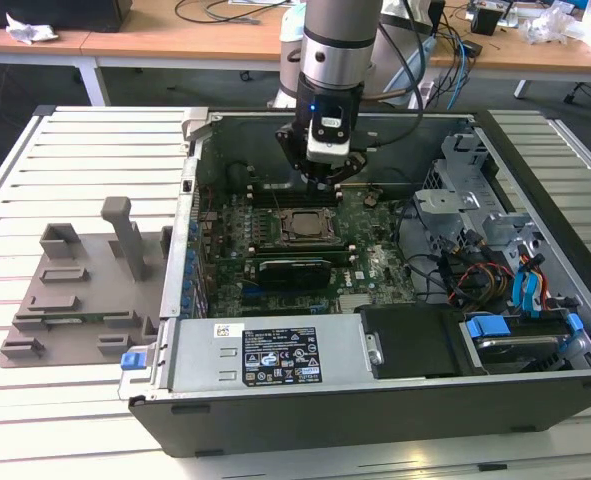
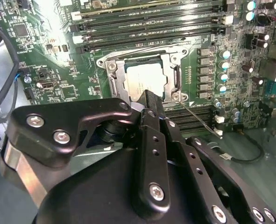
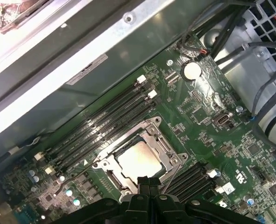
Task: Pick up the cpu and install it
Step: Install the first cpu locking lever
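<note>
The cpu [image 1: 300,222], a flat square chip with a silvery-white top, lies inside the motherboard socket [image 1: 297,240], within its metal frame [image 2: 112,77]. The cpu [image 2: 145,79] also shows in the first wrist view [image 3: 137,157]. My gripper [image 1: 327,170] hangs just above the socket's far edge, inside the open computer case. In both wrist views the two black fingers are pressed together with nothing between them, and the gripper [image 3: 149,179] [image 2: 147,95] is off the chip. The socket's thin wire lever [image 2: 201,119] sticks out to the side.
A grey plastic tray [image 1: 75,290] lies on the slatted table at the exterior view's left. Memory slots [image 3: 105,116] flank the socket. Drive cages and cables [image 1: 495,250] crowd the case at the exterior view's right. The case wall [image 3: 81,60] runs close behind the board.
</note>
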### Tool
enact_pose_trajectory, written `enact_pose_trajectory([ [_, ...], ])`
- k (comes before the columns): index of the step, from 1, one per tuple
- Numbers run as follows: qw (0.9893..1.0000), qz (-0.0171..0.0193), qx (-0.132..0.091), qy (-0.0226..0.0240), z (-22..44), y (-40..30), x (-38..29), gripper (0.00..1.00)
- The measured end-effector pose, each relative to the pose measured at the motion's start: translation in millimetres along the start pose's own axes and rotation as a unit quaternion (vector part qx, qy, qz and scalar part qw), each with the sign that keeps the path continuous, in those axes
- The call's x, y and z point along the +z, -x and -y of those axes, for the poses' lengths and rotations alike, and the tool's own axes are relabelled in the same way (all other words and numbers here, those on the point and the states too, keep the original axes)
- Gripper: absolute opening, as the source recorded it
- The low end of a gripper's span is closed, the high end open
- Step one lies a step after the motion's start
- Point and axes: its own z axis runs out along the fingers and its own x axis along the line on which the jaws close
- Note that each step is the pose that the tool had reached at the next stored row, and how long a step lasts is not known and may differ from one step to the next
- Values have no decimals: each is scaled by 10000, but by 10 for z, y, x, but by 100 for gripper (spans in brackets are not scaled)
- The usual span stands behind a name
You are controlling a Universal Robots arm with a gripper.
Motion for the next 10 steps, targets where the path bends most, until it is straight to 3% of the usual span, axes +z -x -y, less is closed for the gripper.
enact_pose_trajectory([
  [7, 9991, 23, -425, -3, 0, 0, 0, 11],
  [10, 9981, 34, -622, -3, 0, 0, 0, 11],
])
